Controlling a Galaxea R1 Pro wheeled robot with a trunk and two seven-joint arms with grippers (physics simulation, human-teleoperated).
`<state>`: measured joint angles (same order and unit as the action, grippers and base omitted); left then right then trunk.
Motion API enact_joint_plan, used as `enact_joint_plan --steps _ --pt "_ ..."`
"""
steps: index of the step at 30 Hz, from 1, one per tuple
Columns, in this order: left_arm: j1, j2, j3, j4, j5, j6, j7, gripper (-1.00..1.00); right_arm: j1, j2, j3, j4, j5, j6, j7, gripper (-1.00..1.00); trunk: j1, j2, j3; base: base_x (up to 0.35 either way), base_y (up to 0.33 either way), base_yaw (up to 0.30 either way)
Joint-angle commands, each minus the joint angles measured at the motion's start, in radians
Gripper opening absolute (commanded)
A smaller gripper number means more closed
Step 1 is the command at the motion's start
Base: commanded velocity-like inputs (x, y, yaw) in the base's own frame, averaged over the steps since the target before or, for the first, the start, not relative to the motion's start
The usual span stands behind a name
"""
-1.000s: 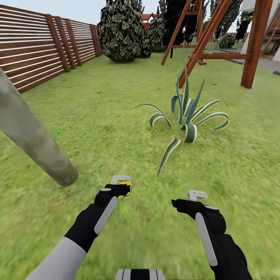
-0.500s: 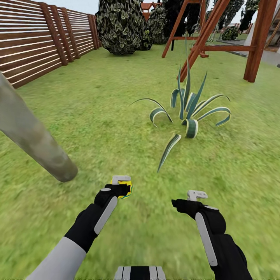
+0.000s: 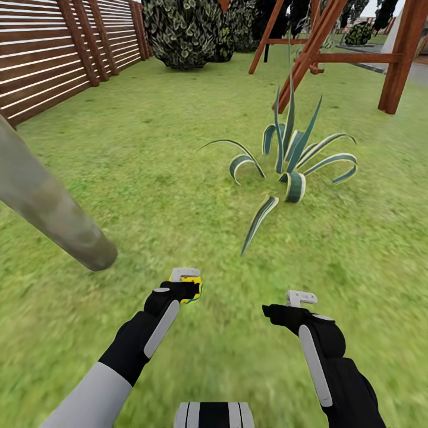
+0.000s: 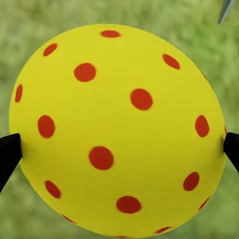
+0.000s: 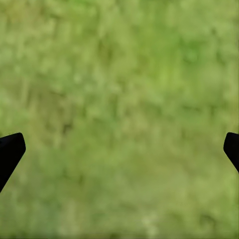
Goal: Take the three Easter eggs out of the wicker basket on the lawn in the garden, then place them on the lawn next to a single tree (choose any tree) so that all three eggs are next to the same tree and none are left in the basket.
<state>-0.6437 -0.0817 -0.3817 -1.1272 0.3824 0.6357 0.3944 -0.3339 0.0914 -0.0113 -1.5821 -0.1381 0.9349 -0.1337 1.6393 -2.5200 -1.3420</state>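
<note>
One Easter egg [image 3: 194,290], yellow with red dots, sits between the fingers of my left gripper [image 3: 186,289], which is shut on it above the lawn [image 3: 178,178]. In the left wrist view the egg [image 4: 117,129] spans the whole gap between both black fingertips [image 4: 8,154]. My right gripper [image 3: 285,307] hangs open and empty over grass; its fingertips [image 5: 9,152] stand far apart. The leaning pale trunk of the tree [image 3: 50,208] meets the grass ahead and to the left of my left gripper. The wicker basket and the other two eggs are out of view.
A striped broad-leaved plant [image 3: 291,169] grows ahead on the right. The slatted wooden fence [image 3: 47,53] runs along the left. Dark bushes [image 3: 184,30] and a red-brown wooden swing frame [image 3: 333,56] stand at the back.
The whole view has shifted: fence, bushes and plant sit higher in the picture, so the camera has moved. Both arms keep their pose, and the left gripper still holds the egg.
</note>
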Motion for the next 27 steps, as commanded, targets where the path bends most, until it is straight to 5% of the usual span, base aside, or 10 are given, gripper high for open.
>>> enact_joint_plan --steps 1,27 --pt "-0.001 0.0 -0.002 -0.001 0.01 0.002 0.009 -1.0 -0.001 0.001 -0.001 -0.001 -0.011 0.004 -0.009 1.0 0.0 0.0 -0.001 0.0 0.0 0.0" --pt "-0.001 0.0 -0.002 0.0 0.01 0.001 0.01 -1.0 -0.001 0.001 0.0 -0.001 -0.011 0.002 -0.009 1.0 0.007 -0.004 -0.066 0.0 0.0 0.0"
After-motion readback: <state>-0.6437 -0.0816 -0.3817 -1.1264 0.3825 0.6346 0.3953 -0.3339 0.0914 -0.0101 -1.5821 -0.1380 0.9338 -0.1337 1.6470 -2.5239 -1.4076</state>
